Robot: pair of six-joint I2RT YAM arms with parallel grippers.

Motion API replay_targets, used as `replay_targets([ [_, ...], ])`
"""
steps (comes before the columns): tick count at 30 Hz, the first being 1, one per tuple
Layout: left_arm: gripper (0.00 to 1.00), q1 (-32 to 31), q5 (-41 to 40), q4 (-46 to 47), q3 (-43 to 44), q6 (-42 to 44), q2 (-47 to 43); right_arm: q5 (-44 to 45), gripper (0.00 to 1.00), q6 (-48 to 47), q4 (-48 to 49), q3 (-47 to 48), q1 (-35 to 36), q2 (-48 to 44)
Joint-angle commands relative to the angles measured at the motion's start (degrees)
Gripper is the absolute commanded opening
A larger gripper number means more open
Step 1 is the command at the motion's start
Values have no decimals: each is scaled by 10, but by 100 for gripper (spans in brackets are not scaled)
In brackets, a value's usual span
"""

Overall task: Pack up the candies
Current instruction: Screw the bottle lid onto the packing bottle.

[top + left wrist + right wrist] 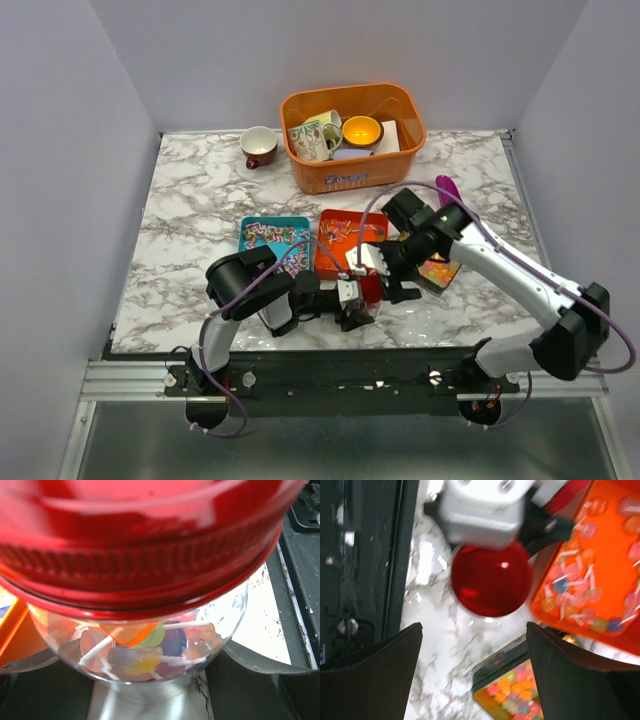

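Observation:
A glass jar (150, 655) with a red lid (140, 545) holds several candies (132, 660). My left gripper (155, 680) is shut on its base; in the top view the left gripper (360, 297) holds the jar (371, 290) near the front edge. My right gripper (475, 670) is open and empty, just right of the lid (491, 580); in the top view it (400, 283) is beside the jar. Loose candies lie in a teal tray (273, 238), an orange tray (340, 240) and a black tray (441, 272), which my right arm partly hides.
An orange basket (352, 135) with mugs and a bowl stands at the back. A red-and-white cup (260, 147) sits to its left. A purple scoop (447, 188) lies behind my right arm. The orange tray (600, 565) and black tray (520, 695) flank my right fingers.

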Motion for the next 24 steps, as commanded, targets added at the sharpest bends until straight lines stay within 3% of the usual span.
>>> replay_targets([
  [1,0,-2,-13,-1,-3,21,-1,-69,91,-37,-22,99,-3,95],
  [11,0,-4,-24,-4,-4,28,-3,-116,90,-100,-101,133,10,163],
  [24,0,5,-46,-5,2,10,2,-28,90,-99,-67,28,8,96],
])
